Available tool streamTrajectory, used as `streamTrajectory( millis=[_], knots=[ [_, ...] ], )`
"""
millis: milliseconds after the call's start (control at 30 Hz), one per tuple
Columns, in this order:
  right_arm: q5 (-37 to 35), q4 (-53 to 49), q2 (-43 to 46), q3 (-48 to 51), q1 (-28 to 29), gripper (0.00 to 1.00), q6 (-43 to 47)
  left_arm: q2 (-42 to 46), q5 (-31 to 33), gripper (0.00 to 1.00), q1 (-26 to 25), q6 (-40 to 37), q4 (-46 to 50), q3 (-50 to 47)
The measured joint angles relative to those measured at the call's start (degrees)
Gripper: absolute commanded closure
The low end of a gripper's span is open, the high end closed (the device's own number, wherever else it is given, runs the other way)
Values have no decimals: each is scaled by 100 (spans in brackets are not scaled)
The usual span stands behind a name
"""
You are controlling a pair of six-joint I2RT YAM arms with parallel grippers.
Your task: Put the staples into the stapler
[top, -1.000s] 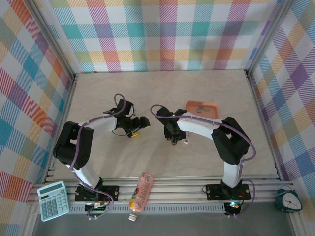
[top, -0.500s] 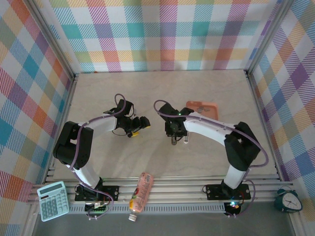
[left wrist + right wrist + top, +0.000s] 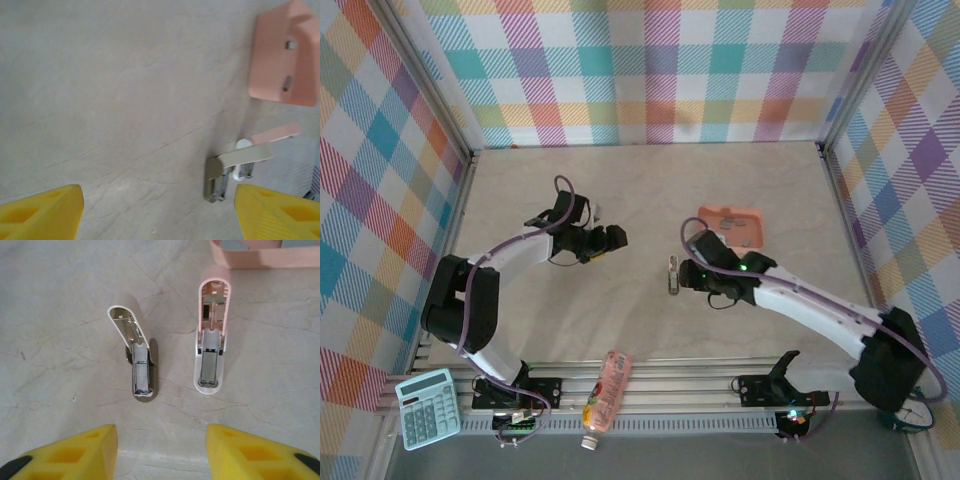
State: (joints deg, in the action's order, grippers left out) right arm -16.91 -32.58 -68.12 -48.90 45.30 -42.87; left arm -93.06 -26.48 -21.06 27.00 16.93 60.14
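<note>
- First, on the metal rail at the front edge: a mint calculator point(image 3: 425, 407) at the 7 o'clock corner, a pink bottle point(image 3: 606, 390) lying on its side at 6 o'clock, and a teal alarm clock point(image 3: 907, 405) at 5 o'clock.
- The right gripper point(image 3: 160, 455) hangs low over the table point(image 3: 770, 180), facing 9 o'clock. Its yellow fingers are spread and released, with nothing between them.
- Just ahead of it, near the table's middle, two staplers lie side by side without touching. In the right wrist view the grey-based stapler point(image 3: 142, 370) is on the left, with its lid tilted up and its metal channel bared. The pink stapler point(image 3: 212, 340) is on the right, also opened. I cannot tell whether either channel holds anything.
- At 10 o'clock from the staplers, well apart from them, the left gripper point(image 3: 160, 220) faces 3 o'clock. Its jaws are wide apart and empty.
- At 1 o'clock from the staplers sits a shallow salmon tray point(image 3: 270, 60). The staples point(image 3: 287, 82) lie in it, and two short grey strips can be seen, apart from each other.
- Farthest back, plaid walls point(image 3: 650, 70) close in the table.
</note>
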Motion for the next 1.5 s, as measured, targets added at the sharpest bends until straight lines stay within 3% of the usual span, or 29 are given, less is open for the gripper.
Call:
streamTrajectory(
  millis=[200,333,567,767,1000,1500],
  knots=[
    [74,715,1329,1082,-153,39,-15,-87,-13,23,-236,-354,199,907],
    [273,866,1860,1447,-286,39,-17,-662,-142,27,-570,-619,411,1858],
    [588,1005,2422,1897,-428,39,-197,-1961,-369,31,-1152,-890,859,2774],
    [1027,1327,2308,2409,-448,39,-501,-2872,-459,35,-1410,-994,1226,3434],
    [1292,1370,2214,2409,-527,39,-573,-3193,-595,42,-1488,-994,1311,3753],
    [1613,1349,2415,2494,-706,39,-625,-3130,-901,43,-1755,-973,1305,3270]
  ],
)
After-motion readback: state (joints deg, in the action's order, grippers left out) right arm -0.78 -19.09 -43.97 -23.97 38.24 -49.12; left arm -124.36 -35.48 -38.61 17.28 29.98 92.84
